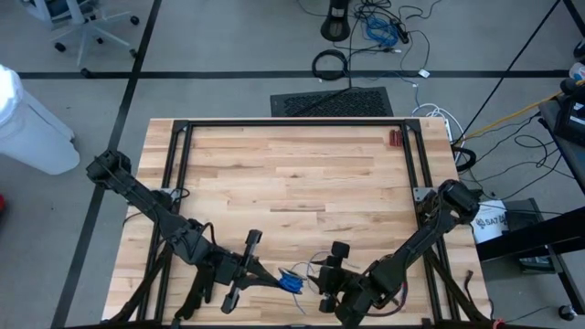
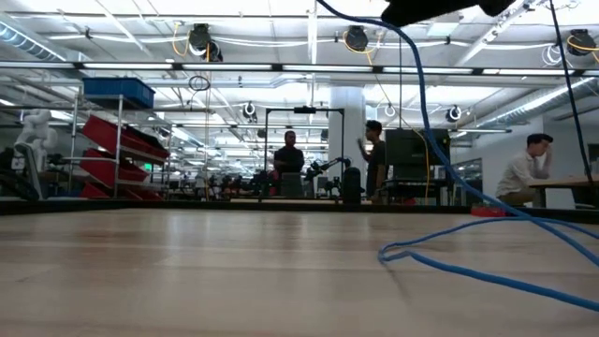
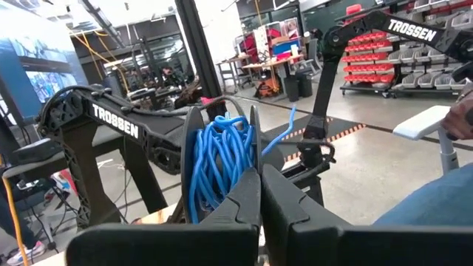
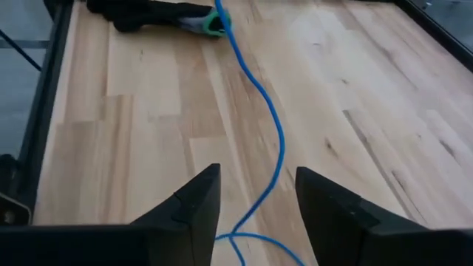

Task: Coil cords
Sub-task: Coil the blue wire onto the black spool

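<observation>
The cord is thin and blue. Part of it is wound on a small spool, and my left gripper point(image 3: 259, 181) is shut on that spool near the table's front edge point(image 1: 291, 281). A loose strand point(image 4: 273, 133) drops from the spool and trails over the wood in a slack curve point(image 2: 402, 253). My right gripper point(image 4: 255, 185) stands open just right of the spool point(image 1: 313, 274). It tilts down over the table, with the strand passing under the gap between its fingers, untouched. My left gripper holds the spool at the tips of its two shut fingers. The fingers lie about level and point toward the table's right. The spool stands upright past the fingertips, clear of the table. Its free strand hangs slack to the wood.
Black frame rails point(image 1: 292, 122) run along the table's far, left and right sides. Red-handled pliers point(image 1: 395, 138) lie at the far right. A thick black cable ring point(image 1: 330, 64) lies on the floor beyond the table. People stand and sit in the room behind point(image 2: 288, 159).
</observation>
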